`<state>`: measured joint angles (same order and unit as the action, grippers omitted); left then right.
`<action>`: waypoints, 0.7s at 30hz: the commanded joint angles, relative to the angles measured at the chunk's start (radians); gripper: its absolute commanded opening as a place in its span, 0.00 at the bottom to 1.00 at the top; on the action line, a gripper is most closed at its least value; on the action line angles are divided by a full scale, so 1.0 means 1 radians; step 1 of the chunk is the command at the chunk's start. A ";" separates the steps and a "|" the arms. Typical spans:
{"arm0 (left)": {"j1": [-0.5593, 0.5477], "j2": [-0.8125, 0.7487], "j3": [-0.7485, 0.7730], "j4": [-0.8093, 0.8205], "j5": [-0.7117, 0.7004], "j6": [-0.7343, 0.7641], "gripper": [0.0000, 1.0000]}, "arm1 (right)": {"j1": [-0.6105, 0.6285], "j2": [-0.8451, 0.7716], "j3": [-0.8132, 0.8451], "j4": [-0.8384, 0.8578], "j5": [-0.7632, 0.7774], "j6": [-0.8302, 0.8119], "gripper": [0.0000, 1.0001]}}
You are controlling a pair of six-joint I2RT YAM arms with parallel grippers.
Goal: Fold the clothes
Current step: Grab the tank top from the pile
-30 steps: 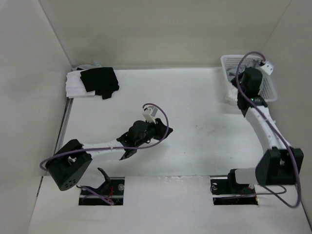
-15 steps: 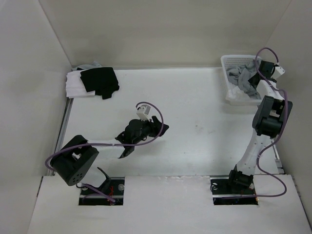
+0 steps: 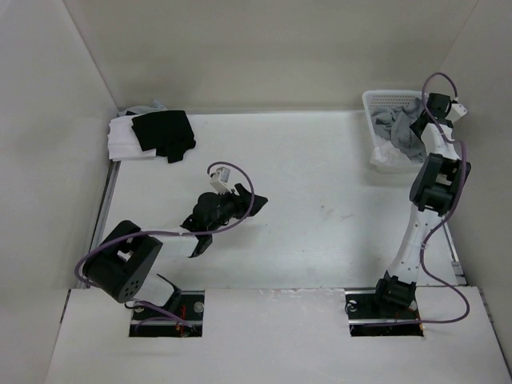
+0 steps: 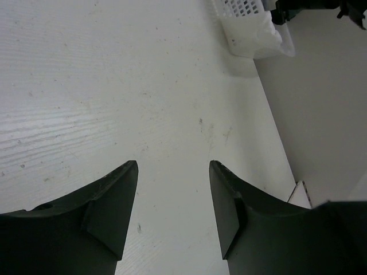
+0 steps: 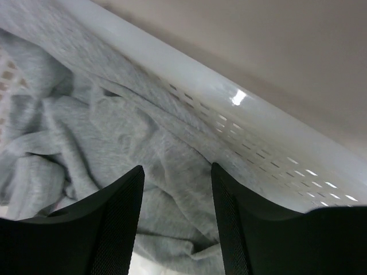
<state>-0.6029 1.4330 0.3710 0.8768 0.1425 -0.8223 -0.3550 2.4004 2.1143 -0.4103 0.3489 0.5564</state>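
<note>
The clothes (image 3: 395, 130) lie as a crumpled heather-grey heap inside the white mesh basket (image 3: 374, 101) at the back right. In the right wrist view the grey knit (image 5: 109, 132) fills the basket against its white slotted wall (image 5: 258, 143). My right gripper (image 3: 418, 128) hangs over the heap, open, and grey cloth shows between its fingers (image 5: 177, 167). My left gripper (image 3: 254, 200) hovers over the bare table left of centre, open and empty (image 4: 172, 166), pointing toward the basket (image 4: 243, 17).
A black garment (image 3: 164, 134) lies on a small white cloth (image 3: 122, 142) at the back left corner. White walls enclose the table on the left, back and right. The right arm stands tall along the right wall.
The right gripper went from shut to open, and the left opened wider. The right arm folded upright, its gripper moving to the basket's right side and uncovering the grey heap. The left gripper drew back to the left.
</note>
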 commanded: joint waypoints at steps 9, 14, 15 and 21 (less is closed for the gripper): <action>0.033 0.037 -0.021 0.154 0.068 -0.061 0.51 | -0.020 -0.091 -0.119 0.185 -0.021 0.068 0.00; 0.030 0.041 -0.017 0.156 0.068 -0.063 0.51 | 0.041 -0.398 -0.422 0.540 -0.022 0.063 0.00; 0.027 0.041 -0.015 0.156 0.068 -0.063 0.51 | 0.050 -0.441 -0.450 0.570 -0.019 0.063 0.00; 0.018 0.014 -0.007 0.157 0.077 -0.074 0.50 | 0.173 -0.815 -0.594 0.758 -0.025 0.051 0.00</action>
<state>-0.5785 1.4742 0.3569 0.9565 0.1970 -0.8841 -0.2684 1.8389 1.5600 0.0471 0.3225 0.6060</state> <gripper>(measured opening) 0.512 0.010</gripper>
